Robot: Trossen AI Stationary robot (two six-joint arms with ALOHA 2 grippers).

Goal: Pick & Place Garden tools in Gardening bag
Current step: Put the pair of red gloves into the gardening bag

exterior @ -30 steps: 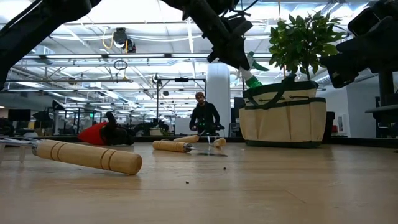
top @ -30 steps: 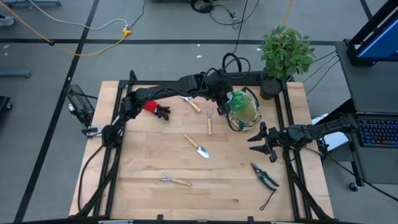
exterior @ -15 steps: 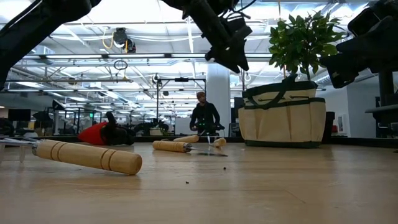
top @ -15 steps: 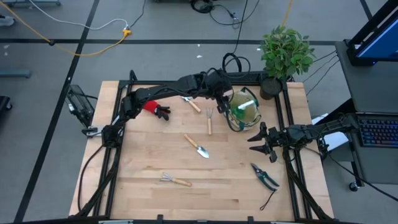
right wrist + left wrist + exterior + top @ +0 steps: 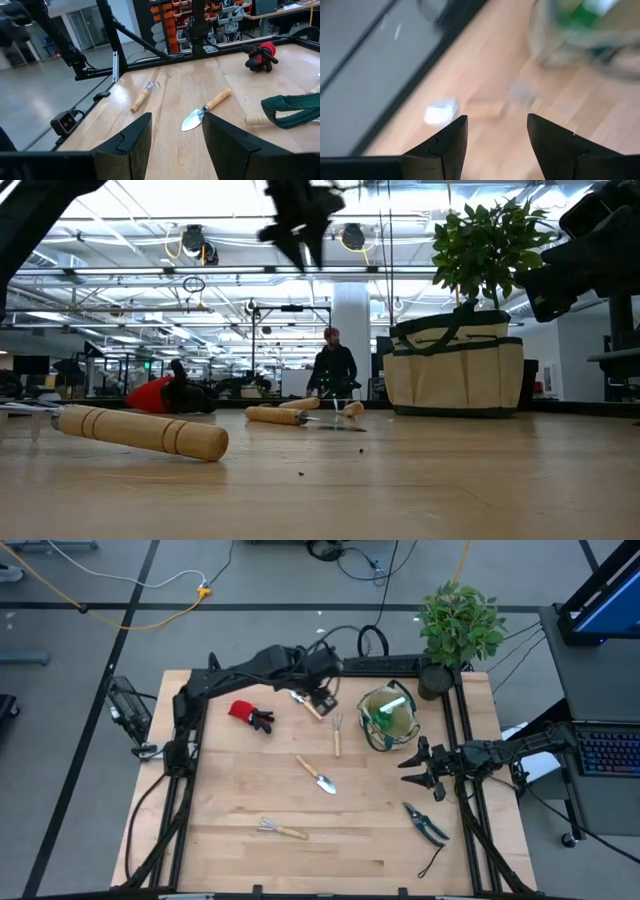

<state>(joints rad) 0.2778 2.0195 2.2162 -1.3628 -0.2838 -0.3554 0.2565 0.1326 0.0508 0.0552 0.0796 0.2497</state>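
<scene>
The beige gardening bag (image 5: 392, 720) stands at the table's far right, with a green item (image 5: 391, 706) lying inside it. My left gripper (image 5: 322, 697) hangs open and empty, high above a wooden-handled trowel (image 5: 308, 706) to the left of the bag; it also shows in the low view (image 5: 300, 225). The fork (image 5: 337, 733), a second trowel (image 5: 320, 777), the rake (image 5: 281, 830), the pruning shears (image 5: 427, 823) and the red-black glove (image 5: 250, 715) lie flat on the table. My right gripper (image 5: 408, 766) waits open, just near of the bag.
A leafy potted plant (image 5: 458, 625) stands at the far right corner behind the bag. The table's middle and near left each hold a tool. A person (image 5: 332, 370) stands in the room far behind the table.
My left gripper held the green item above the bag and has let it go; the item now lies inside the bag. The gripper has then swung up and toward the table's left, away from the bag, to a spot above the far trowel.
</scene>
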